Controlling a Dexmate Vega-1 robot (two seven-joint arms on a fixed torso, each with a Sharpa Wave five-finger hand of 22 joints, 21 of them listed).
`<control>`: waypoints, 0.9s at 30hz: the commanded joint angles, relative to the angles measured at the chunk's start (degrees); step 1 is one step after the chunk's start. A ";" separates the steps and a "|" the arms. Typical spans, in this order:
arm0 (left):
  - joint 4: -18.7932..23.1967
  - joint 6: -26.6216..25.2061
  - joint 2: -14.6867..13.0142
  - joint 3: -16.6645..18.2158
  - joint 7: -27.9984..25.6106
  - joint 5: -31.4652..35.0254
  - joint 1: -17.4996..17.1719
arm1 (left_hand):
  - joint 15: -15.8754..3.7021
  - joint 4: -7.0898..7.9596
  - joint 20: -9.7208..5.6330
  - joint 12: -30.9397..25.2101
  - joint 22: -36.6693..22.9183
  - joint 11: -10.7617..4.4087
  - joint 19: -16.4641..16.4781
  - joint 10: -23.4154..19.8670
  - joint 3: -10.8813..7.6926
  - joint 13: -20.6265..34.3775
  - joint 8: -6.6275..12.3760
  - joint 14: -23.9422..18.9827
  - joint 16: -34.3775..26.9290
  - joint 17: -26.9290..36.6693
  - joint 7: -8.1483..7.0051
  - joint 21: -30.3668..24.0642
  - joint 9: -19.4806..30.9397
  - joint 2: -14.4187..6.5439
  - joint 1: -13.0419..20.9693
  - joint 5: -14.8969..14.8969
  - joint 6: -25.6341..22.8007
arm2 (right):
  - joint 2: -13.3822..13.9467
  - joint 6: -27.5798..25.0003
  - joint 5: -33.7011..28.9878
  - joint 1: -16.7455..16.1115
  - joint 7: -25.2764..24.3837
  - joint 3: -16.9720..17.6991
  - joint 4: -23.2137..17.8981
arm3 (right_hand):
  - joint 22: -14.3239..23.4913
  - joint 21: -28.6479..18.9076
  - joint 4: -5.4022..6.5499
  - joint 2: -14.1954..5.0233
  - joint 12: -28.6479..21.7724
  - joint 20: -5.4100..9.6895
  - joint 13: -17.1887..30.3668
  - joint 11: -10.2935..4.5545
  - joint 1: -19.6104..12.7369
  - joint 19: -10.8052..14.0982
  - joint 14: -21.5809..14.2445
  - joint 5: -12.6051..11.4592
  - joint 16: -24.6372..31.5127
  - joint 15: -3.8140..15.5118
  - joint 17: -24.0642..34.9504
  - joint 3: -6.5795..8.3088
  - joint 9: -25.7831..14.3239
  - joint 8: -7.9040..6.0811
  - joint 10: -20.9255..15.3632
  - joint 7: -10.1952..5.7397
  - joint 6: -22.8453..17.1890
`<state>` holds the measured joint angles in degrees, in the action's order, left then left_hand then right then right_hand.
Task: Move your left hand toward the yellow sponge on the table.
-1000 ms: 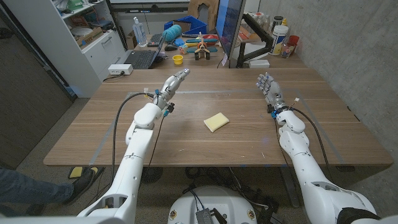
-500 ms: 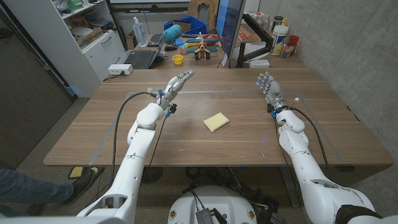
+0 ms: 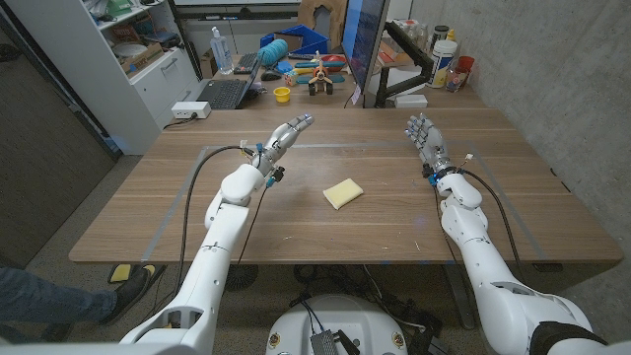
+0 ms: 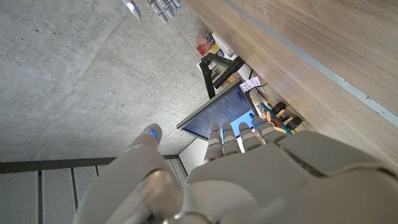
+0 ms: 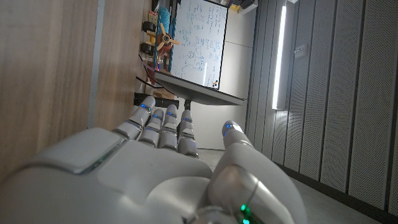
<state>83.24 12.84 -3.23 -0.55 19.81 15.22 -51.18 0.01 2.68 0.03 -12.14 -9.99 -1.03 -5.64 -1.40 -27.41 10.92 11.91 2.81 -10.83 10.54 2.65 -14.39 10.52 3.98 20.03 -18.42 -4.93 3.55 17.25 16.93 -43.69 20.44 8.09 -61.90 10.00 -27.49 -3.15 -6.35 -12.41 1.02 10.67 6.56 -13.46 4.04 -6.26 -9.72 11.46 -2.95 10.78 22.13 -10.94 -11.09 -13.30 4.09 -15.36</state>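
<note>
The yellow sponge (image 3: 342, 193) lies on the wooden table (image 3: 296, 227) near its middle. My left hand (image 3: 287, 134) hovers over the far left part of the table, up and to the left of the sponge, fingers stretched out side by side, holding nothing. In the left wrist view that hand (image 4: 249, 174) shows from behind with straight fingers. My right hand (image 3: 425, 137) stands at the far right of the table, fingers apart and empty; the right wrist view shows its back (image 5: 155, 174).
Behind the table stand a monitor (image 3: 365, 39), a laptop (image 3: 225, 92), a yellow cup (image 3: 282, 95), toys and bottles. A white shelf (image 3: 138, 59) is at the back left. A person's leg and shoe (image 3: 128, 286) show at the lower left.
My left hand has moved a little to the right, nearer the sponge. The right hand and the sponge have stayed put.
</note>
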 commanded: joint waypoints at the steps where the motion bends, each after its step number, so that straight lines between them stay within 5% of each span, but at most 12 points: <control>1: 0.01 0.07 -0.40 -1.31 0.45 1.23 -0.03 | -0.09 -0.36 0.31 -0.19 -0.33 -0.03 -0.04 -0.59 -0.04 0.19 0.28 -0.29 -0.33 0.07 0.09 0.05 0.35 -0.15 0.68 0.12 -0.60 | -0.06 0.09 -0.16 -0.04 0.05 0.13 -0.43 | 0.11 0.35 0.02 -0.52 -0.21 0.13 0.13 -0.19 -0.22 0.55 -0.29 -0.28 0.25 -0.03 0.24 -0.10 -0.11 -0.21 -0.47 -0.42 -0.33; 27: 1.60 -0.10 -1.40 -3.19 1.00 3.32 -0.21 | -0.23 -0.67 0.64 -0.09 -0.35 -0.16 0.15 -0.74 -0.06 0.20 0.23 -0.50 -0.26 0.07 -0.10 0.48 0.37 -0.40 1.30 0.23 -1.03 | -0.16 0.72 0.40 0.35 0.53 0.37 0.41 | 0.12 0.78 0.02 -0.53 -0.22 0.19 0.13 -0.15 -0.16 0.79 -0.42 -0.29 0.20 -0.03 0.22 -0.21 -0.10 -0.23 -0.58 -0.50 -0.45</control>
<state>84.21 12.71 -4.26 -3.20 20.70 17.95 -51.15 -0.21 2.20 0.23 -12.14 -10.28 -1.33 -5.44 -1.71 -27.41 10.92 11.91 2.59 -10.83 10.53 2.65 -14.16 10.81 3.68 20.78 -18.21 -5.34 3.47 17.66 17.12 -43.68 20.73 8.31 -62.18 10.00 -26.90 -3.14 -6.35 -12.41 1.34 10.68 6.56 -13.46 4.36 -6.25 -9.72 11.46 -2.95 10.78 22.13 -10.95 -11.09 -13.30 3.88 -15.56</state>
